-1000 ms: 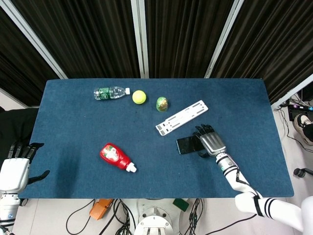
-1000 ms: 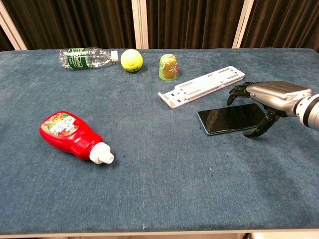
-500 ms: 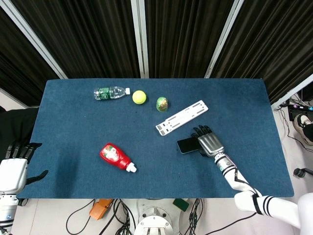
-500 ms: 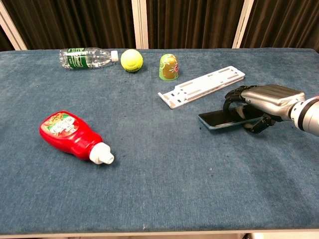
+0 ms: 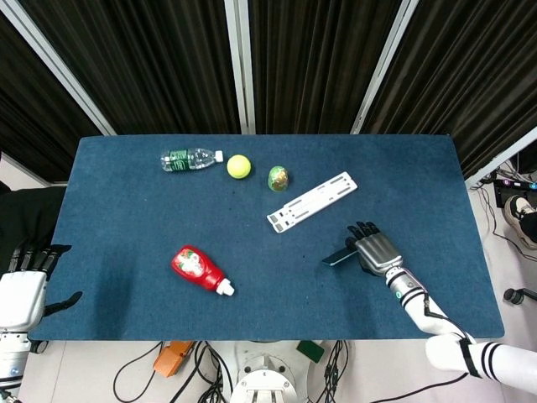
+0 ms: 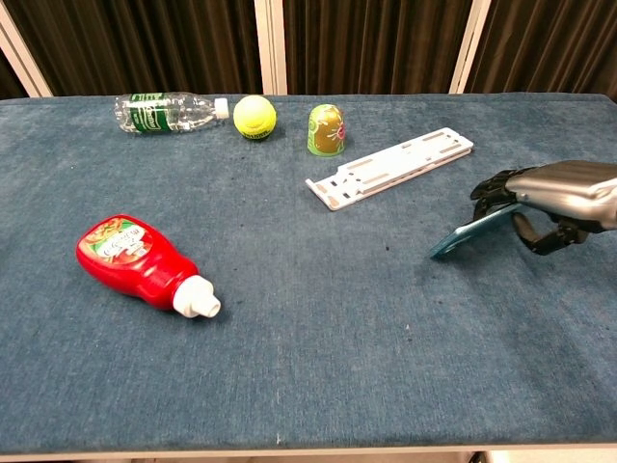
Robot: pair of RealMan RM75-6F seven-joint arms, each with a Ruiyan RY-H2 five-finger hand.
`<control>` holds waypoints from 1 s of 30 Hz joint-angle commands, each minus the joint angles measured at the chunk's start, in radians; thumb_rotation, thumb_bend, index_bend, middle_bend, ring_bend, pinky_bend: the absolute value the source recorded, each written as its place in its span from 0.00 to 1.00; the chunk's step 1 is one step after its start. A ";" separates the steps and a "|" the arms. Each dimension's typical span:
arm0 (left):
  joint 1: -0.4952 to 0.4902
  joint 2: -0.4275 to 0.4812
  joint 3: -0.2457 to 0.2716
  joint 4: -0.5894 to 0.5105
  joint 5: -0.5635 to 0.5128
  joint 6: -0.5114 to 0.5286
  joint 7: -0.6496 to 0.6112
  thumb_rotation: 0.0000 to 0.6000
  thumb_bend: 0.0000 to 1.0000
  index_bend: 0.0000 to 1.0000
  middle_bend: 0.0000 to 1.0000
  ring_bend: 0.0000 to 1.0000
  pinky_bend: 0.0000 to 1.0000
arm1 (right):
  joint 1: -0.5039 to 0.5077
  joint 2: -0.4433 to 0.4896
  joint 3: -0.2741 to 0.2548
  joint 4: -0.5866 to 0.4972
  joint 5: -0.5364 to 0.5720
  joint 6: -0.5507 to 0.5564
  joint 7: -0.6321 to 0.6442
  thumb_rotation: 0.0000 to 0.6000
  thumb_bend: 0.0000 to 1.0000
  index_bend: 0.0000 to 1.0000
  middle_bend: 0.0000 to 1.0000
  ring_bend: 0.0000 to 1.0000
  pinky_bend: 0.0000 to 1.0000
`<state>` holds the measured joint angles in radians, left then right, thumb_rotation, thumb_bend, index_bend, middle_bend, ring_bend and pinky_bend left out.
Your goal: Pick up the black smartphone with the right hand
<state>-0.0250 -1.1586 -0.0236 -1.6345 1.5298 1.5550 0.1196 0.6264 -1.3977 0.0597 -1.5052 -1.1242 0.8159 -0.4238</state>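
Black curtains with pale metal posts hang behind a desk (image 5: 126, 180) covered in dark blue cloth. Off the desk's left front corner the left hand (image 5: 23, 285) hangs level with the front edge, holding nothing, its dark fingers spread apart. Near the back edge, left of centre, a clear water bottle (image 5: 190, 158) with a green label lies on its side, cap pointing right. Towards the front edge, a red ketchup bottle (image 5: 199, 269) lies on its side with its white cap aimed at the front right. Back along the rear row, a yellow tennis ball (image 5: 238, 166) sits just beside the water bottle's cap, and a small green egg-shaped toy (image 5: 278, 177) stands upright near it. A white slotted plastic strip (image 5: 312, 201) lies diagonally right of centre. Towards the front right corner, the right hand (image 5: 375, 252) grips the black smartphone (image 6: 474, 232), its fingers curled over one end. The phone is tilted, its free end slanting down towards the cloth; whether that end touches the desk I cannot tell.
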 commanded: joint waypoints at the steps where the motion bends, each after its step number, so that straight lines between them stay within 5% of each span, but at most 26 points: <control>1: -0.003 -0.001 -0.001 -0.002 0.004 -0.001 0.003 1.00 0.11 0.21 0.21 0.11 0.00 | 0.022 -0.010 0.014 0.006 0.025 -0.008 -0.016 1.00 1.00 0.34 0.14 0.00 0.11; 14: 0.001 0.008 -0.001 -0.010 0.004 0.006 0.007 1.00 0.11 0.21 0.21 0.11 0.00 | 0.108 -0.079 0.048 0.075 0.141 -0.054 -0.061 1.00 1.00 0.15 0.14 0.00 0.12; 30: -0.004 0.013 -0.006 -0.012 0.006 0.005 0.008 1.00 0.11 0.21 0.21 0.11 0.00 | 0.116 -0.066 0.055 0.068 0.130 0.029 -0.036 1.00 1.00 0.00 0.13 0.00 0.12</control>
<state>-0.0289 -1.1457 -0.0291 -1.6467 1.5361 1.5602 0.1280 0.7523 -1.4747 0.1152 -1.4260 -0.9837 0.8271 -0.4701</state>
